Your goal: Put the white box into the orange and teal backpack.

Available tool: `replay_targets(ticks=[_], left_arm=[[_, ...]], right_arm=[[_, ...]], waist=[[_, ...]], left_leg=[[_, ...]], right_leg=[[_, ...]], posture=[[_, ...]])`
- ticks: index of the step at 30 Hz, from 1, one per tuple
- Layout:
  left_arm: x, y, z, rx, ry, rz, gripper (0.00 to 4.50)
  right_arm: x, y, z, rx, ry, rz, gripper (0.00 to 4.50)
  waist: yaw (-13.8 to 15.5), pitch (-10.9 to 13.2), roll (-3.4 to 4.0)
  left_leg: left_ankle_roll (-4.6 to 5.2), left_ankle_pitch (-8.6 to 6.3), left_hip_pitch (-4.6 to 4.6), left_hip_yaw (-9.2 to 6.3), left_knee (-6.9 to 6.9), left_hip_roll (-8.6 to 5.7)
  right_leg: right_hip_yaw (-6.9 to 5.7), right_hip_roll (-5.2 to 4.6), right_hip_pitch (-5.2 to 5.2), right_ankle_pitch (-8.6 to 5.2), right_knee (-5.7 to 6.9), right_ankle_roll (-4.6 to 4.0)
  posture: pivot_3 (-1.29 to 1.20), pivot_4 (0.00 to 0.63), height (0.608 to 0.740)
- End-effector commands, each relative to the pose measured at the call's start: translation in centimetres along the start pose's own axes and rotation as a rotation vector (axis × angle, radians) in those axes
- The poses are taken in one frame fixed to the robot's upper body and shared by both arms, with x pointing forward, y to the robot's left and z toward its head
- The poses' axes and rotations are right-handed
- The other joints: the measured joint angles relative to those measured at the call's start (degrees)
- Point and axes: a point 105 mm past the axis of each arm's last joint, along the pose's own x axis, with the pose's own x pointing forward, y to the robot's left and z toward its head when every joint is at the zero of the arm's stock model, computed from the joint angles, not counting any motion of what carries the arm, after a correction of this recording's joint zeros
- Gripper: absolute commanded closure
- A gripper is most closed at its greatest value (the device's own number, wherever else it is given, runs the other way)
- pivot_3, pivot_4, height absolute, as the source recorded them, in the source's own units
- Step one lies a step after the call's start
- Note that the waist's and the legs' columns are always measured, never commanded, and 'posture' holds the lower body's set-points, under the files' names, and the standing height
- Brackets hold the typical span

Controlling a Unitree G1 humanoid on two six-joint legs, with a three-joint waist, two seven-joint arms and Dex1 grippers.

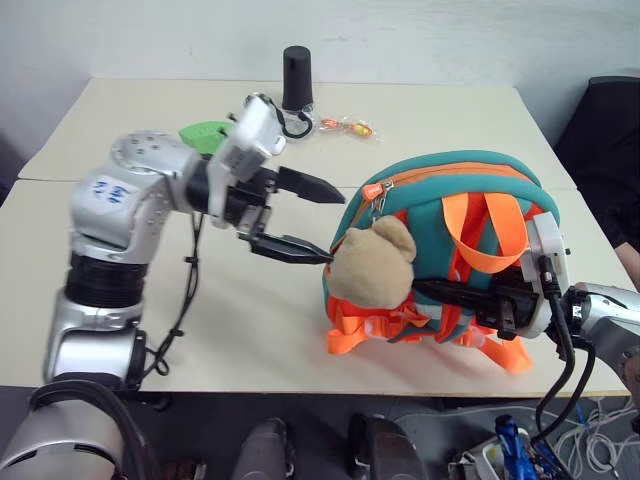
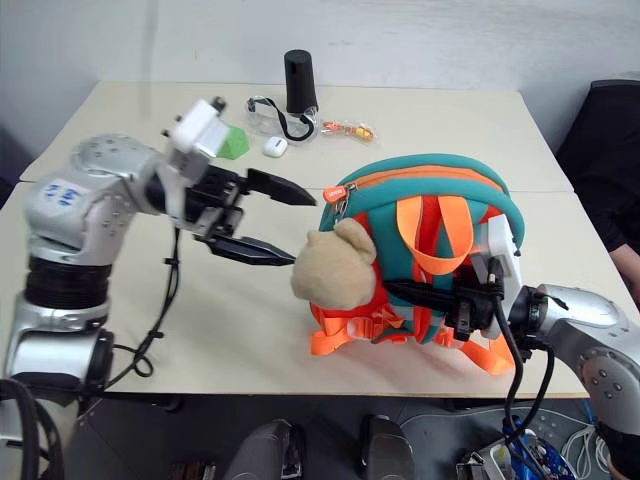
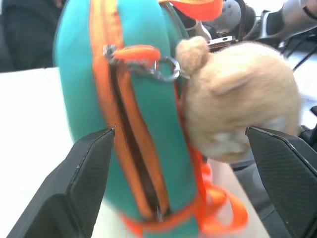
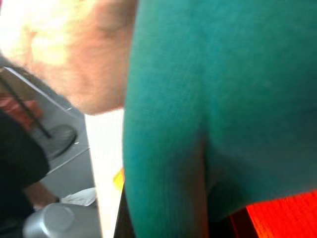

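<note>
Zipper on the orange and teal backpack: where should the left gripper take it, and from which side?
Take the orange zipper pull tab at the top of the closed zipper. It sticks out from the orange and teal backpack toward the left gripper, whose open fingers already straddle that side. Come in level from the robot's left, above the plush bear, which crowds the lower path.

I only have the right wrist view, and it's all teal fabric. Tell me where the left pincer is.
Observer: The left pincer is open and empty beside the orange and teal backpack, pointing at the plush bear.
Operator: Now give me the right pincer.
Observer: The right pincer is shut, lying across the backpack's strap side below the orange loop handle.
Operator: Report the zipper pull.
Observer: The zipper pull sits at the end just above the bear.
</note>
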Motion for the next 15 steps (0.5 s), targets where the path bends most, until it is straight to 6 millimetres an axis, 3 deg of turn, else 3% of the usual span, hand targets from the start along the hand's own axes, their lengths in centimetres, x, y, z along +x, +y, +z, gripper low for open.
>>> replay_targets(ticks=[1,3,9,15], left_arm=[[-1.3,-1.8,3.0,-0.038,-0.098,-0.006,0.04],[-0.9,-2.3,3.6,-0.087,-0.123,0.004,0.04],[1.4,-2.7,3.1,-0.156,-0.131,0.015,0.04],[2.9,-1.6,0.6,-0.108,-0.006,0.081,0.04]], right_arm=[[0.3,-0.5,0.3,-0.038,-0.016,-0.045,4.5],[0.6,-0.7,0.3,-0.04,-0.025,-0.062,4.5],[1.0,-0.5,0.4,-0.031,-0.031,-0.045,4.5],[1.1,-0.2,1.2,-0.028,-0.051,-0.011,4.5]], waist=[[0.05,0.0,0.0],[0.11,0.0,-0.03],[0.37,0.0,-0.02],[0.12,0.0,-0.02]], left_leg=[[0.0,0.0,0.01,0.0,0.0,-0.01],[0.0,0.0,0.0,-0.02,0.0,0.0],[0.03,0.02,0.04,-0.1,0.0,-0.1],[-0.08,0.04,0.12,0.0,-0.03,-0.04]], right_leg=[[-0.01,0.0,0.0,0.0,0.01,0.0],[0.01,-0.01,0.02,0.0,0.02,0.0],[0.02,-0.05,0.14,0.02,0.0,0.05],[0.06,0.05,0.1,0.0,0.01,0.0]], posture=[[0.0,0.15,0.74],[0.0,0.15,0.74],[0.0,0.15,0.74],[0.0,0.15,0.74]])
